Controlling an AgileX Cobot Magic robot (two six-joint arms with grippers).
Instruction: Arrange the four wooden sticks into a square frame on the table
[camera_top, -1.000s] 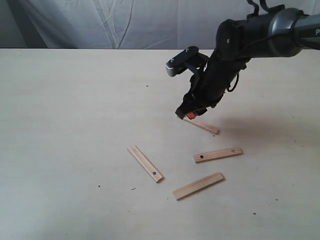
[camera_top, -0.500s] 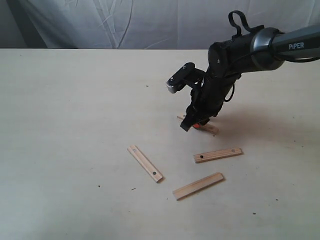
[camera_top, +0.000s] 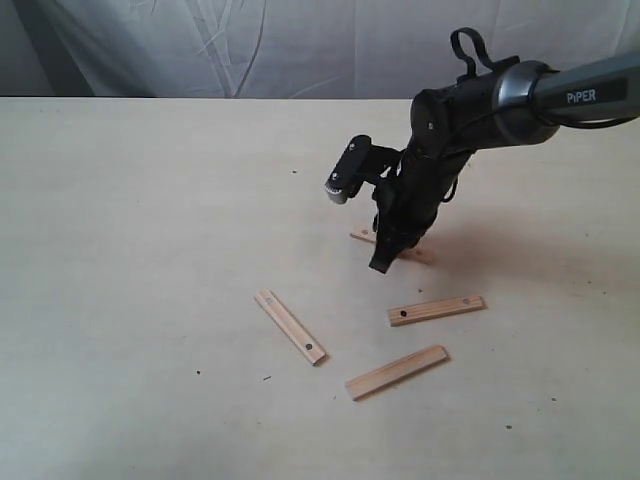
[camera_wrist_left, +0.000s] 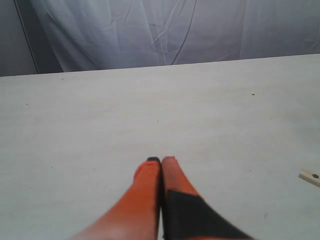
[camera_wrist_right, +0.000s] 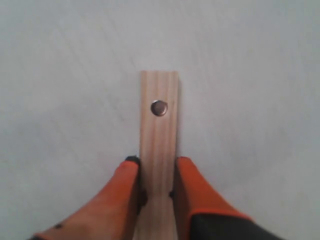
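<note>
Broadly, the left half of the wide cream-white table lies bare out to its left and near edges, leaving ample room to move. The left gripper, seen only in its wrist view, hangs over bare table with its orange fingers pressed together on nothing. Toward the middle a flat tan wooden stick lies diagonally. To its right a second tan stick lies nearest the front edge, and a third tan stick with two dark holes sits just behind it, apart. Farther back the fourth tan stick lies flat, and the right gripper has its fingers clamped against the two long edges. A second ago this gripper hovered above that stick; it has since come down to the table, while the other three sticks have not moved.
</note>
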